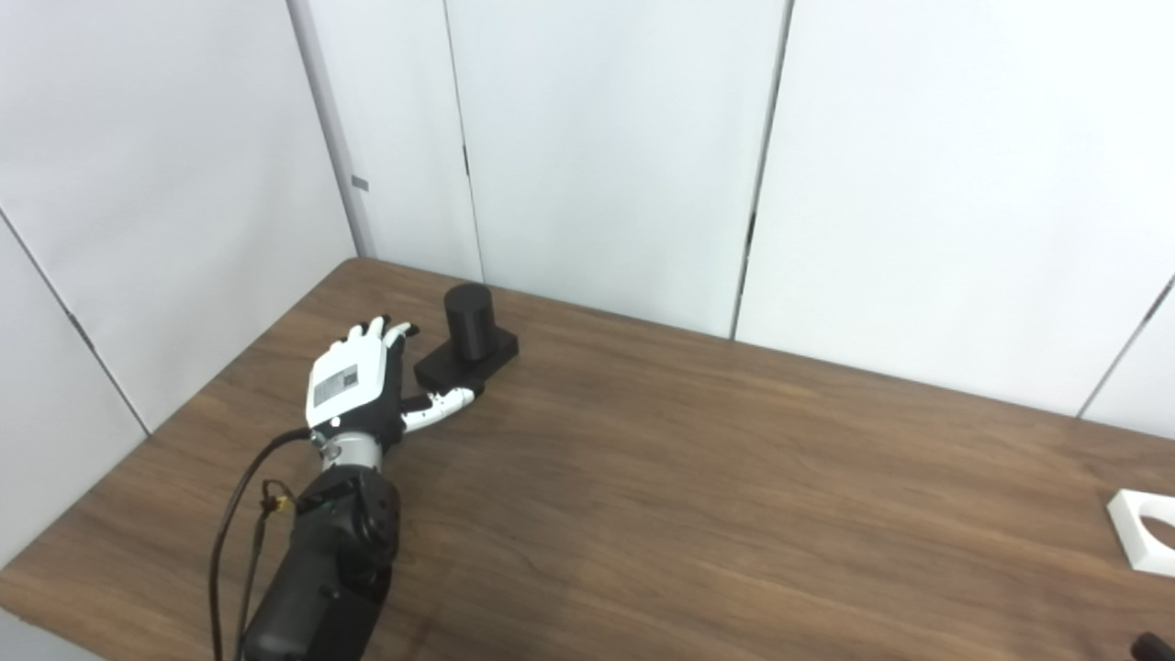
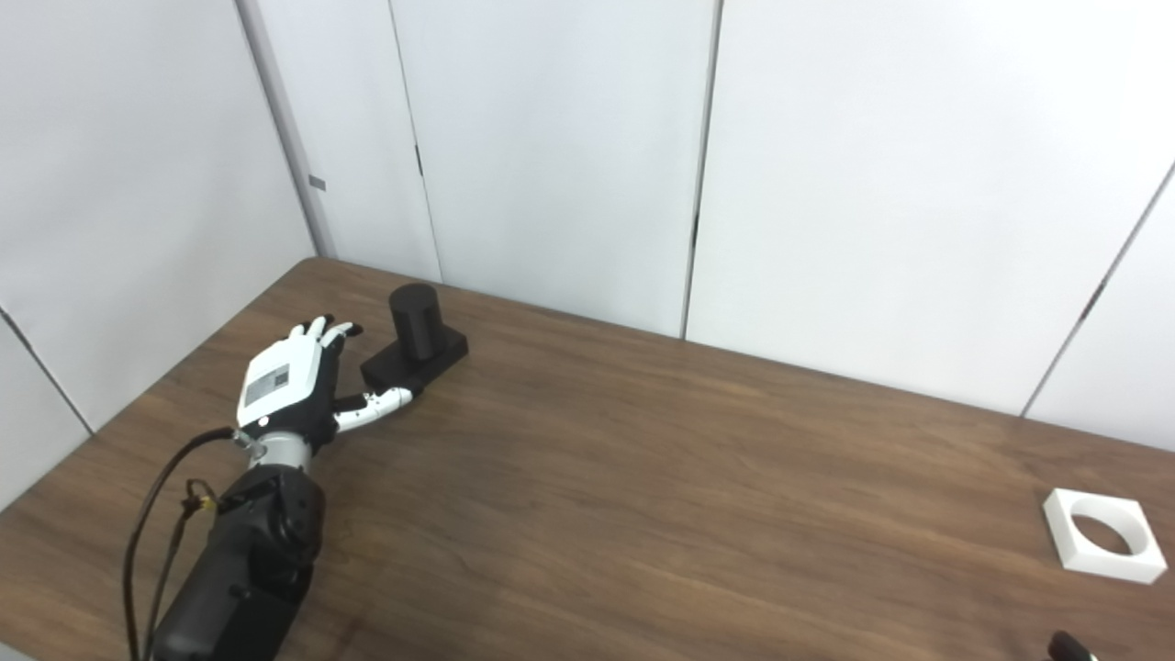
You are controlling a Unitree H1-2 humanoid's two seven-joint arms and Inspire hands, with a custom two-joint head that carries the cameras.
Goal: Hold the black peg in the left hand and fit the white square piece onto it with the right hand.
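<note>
Black peg [image 1: 468,321] — an upright cylinder on a rectangular black base — is shown standing on the wooden counter [image 1: 643,477], near its far left corner. The left hand [image 1: 363,386] is seen just beside the peg's base on the near-left side, with the fingers spread apart and nothing held; the thumb [image 1: 445,404] is extended along the near edge of the base, though whether it touches cannot be told. The white square piece [image 2: 1102,537], with its round hole facing up, lies flat well apart from the peg, at the counter's near right edge. Only a dark tip of what is judged to be the right hand [image 2: 1069,647] is visible at the bottom right corner, near the white piece; whether it is open or closed cannot be told.

The step in hand is judged to be the grasp of the peg. It would be done well if the base were enclosed low, from the side — the cylinder's top being left free for the hole — and if the peg were kept upright as the fingers close.
</note>
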